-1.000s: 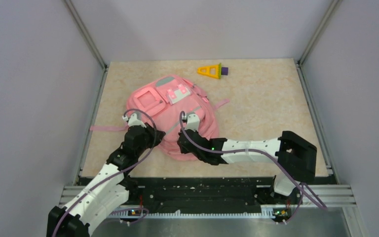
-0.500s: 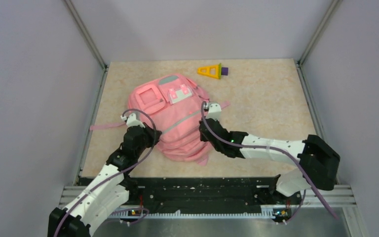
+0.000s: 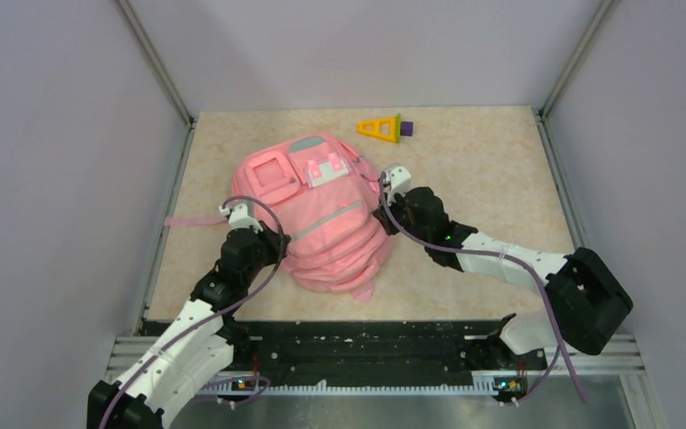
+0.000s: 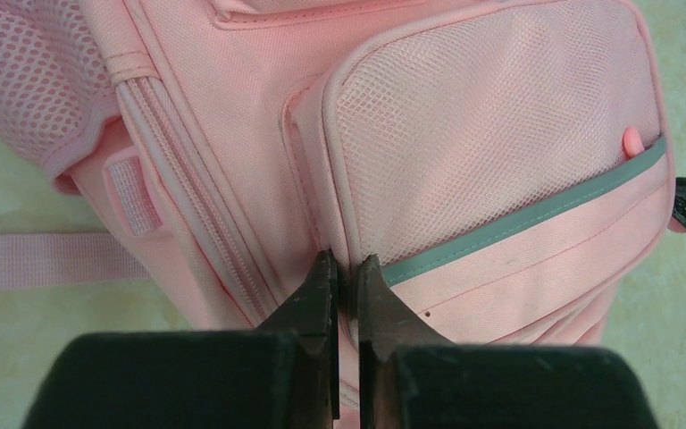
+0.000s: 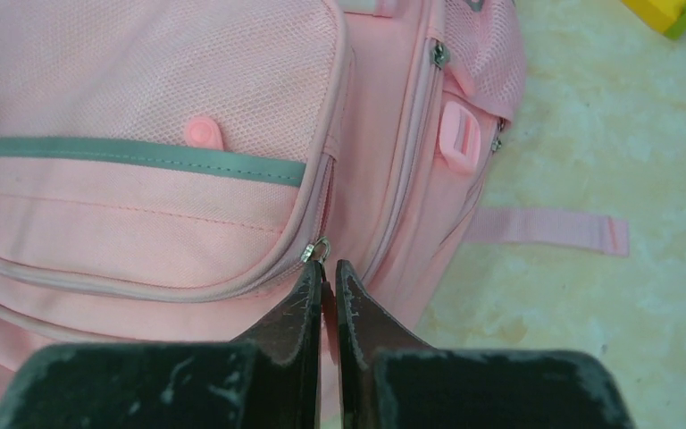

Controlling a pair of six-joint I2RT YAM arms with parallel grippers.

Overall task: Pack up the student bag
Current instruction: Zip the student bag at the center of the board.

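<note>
Basically anchoring bag (image 3: 322, 234) with left gripper (image 4: 348, 259) clamped on pocket (image 4: 491, 134) edge, right gripper (image 5: 328, 266) pinched on zipper pull (image 5: 321, 250), presumably for unzipping.

Fig.: table (image 3: 500, 179), beige marbled top, walls at L, R and far sides. Student bag (image 3: 322, 223), pink, lies front-up just L of centre. Its strap (image 3: 188, 220) trails flat on the top toward 9 o'clock; second strap (image 5: 545, 231) lies flat toward 3 o'clock. Yellow-and-purple toy (image 3: 395, 128) at 12 o'clock, nr far edge, apart from bag.
</note>
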